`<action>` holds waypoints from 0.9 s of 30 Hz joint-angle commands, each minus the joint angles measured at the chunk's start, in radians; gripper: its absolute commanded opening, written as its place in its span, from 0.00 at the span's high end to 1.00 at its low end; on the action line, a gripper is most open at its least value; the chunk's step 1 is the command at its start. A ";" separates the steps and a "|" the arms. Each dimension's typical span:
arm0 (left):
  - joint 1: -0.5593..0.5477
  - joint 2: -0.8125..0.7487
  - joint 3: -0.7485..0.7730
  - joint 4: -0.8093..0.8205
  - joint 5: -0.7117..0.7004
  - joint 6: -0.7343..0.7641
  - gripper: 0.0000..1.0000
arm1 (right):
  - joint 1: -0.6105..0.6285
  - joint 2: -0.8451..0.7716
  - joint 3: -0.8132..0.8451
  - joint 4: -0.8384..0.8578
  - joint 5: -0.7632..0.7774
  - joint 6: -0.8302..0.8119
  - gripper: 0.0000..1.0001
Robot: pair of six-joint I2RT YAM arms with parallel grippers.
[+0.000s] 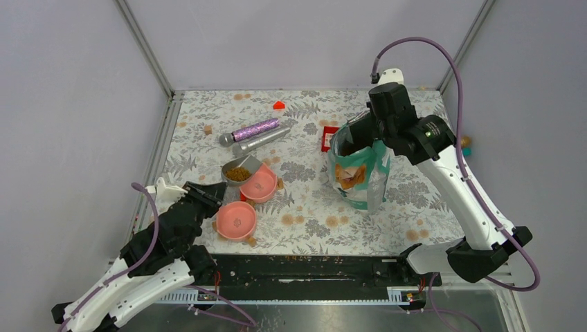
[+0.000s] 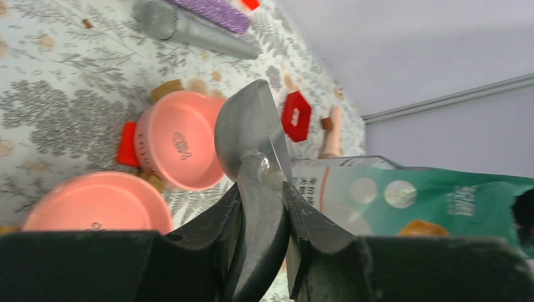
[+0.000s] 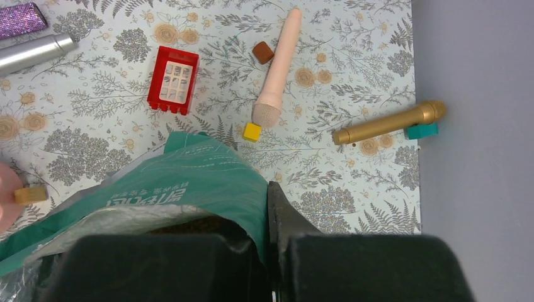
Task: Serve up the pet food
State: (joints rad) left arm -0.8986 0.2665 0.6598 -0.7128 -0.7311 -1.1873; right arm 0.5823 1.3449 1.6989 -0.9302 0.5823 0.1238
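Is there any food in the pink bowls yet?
No, the near bowl and the far bowl are bare pink inside; the kibble sits in the scoop.

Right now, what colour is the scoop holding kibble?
Silver-grey: the metal scoop shows best in the top external view.

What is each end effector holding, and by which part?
The left end effector grips the scoop by its handle; the right end effector pinches the pouch at its top edge.
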 commanded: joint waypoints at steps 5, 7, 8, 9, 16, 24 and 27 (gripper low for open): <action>0.004 0.133 0.085 -0.134 -0.049 -0.096 1.00 | -0.009 -0.066 0.060 0.157 0.010 -0.033 1.00; 0.003 0.186 0.100 -0.154 -0.048 -0.110 1.00 | -0.009 -0.071 0.049 0.167 -0.023 -0.034 1.00; 0.003 0.209 0.108 -0.158 -0.049 -0.114 1.00 | -0.009 -0.073 0.047 0.169 -0.036 -0.034 1.00; 0.004 0.232 0.114 -0.157 -0.052 -0.114 1.00 | -0.008 -0.074 0.043 0.170 -0.046 -0.032 1.00; 0.008 0.326 0.123 -0.111 -0.064 -0.112 1.00 | -0.009 -0.072 0.037 0.169 -0.056 -0.049 1.00; 0.033 0.404 0.163 -0.127 -0.052 -0.085 1.00 | -0.009 -0.069 0.033 0.170 -0.081 -0.045 1.00; 0.041 0.435 0.192 -0.143 -0.043 -0.075 1.00 | -0.008 -0.068 0.031 0.170 -0.082 -0.045 1.00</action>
State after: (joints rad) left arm -0.8700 0.6758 0.7746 -0.8967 -0.7471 -1.2819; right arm 0.5804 1.3304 1.6978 -0.9295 0.4850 0.0971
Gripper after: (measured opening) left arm 0.251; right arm 0.017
